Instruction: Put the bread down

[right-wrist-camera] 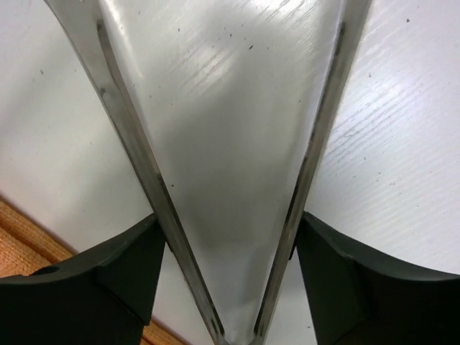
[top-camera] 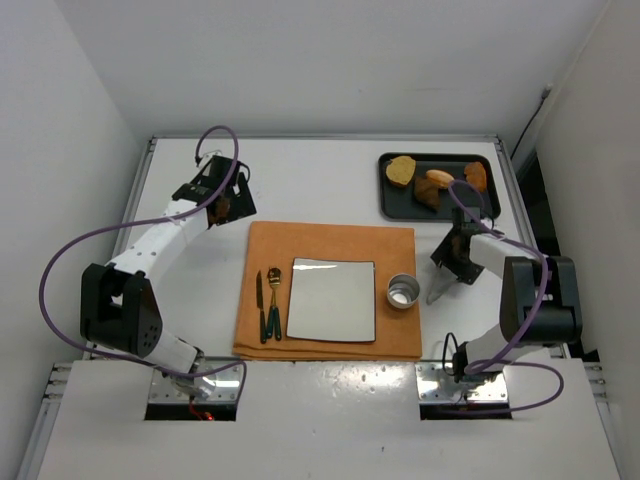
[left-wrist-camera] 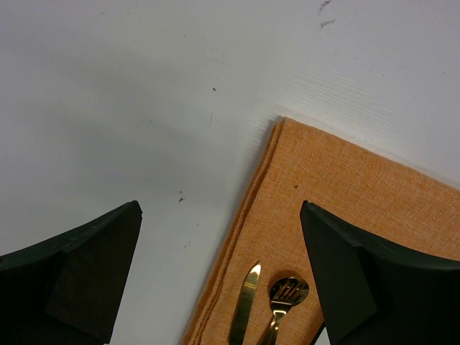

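Seen from above, a white surface [top-camera: 330, 180] holds an orange cloth mat [top-camera: 330, 240] in the middle. On the mat lie a square silver plate [top-camera: 332, 298], a small metal cup [top-camera: 402, 291] just to its right, and a knife [top-camera: 260, 300] and a spoon [top-camera: 273, 300] side by side to its left. A black tray [top-camera: 390, 205] sits at the far right corner with several baked pieces. The bread [top-camera: 477, 175], a small orange-brown oval, lies at the tray's right end, apart from a larger tan slice [top-camera: 402, 170] at the left end. The left fingers [left-wrist-camera: 221, 208] hang wide open and hold nothing, above the bare surface beside the mat's far left corner, well away from the tray. The right fingers [right-wrist-camera: 228, 223] are closing on the outer sides of a pair of metal tongs [right-wrist-camera: 136, 158], whose two arms spread into a V. The tongs point down at the surface between the cup and the tray, not touching the bread.
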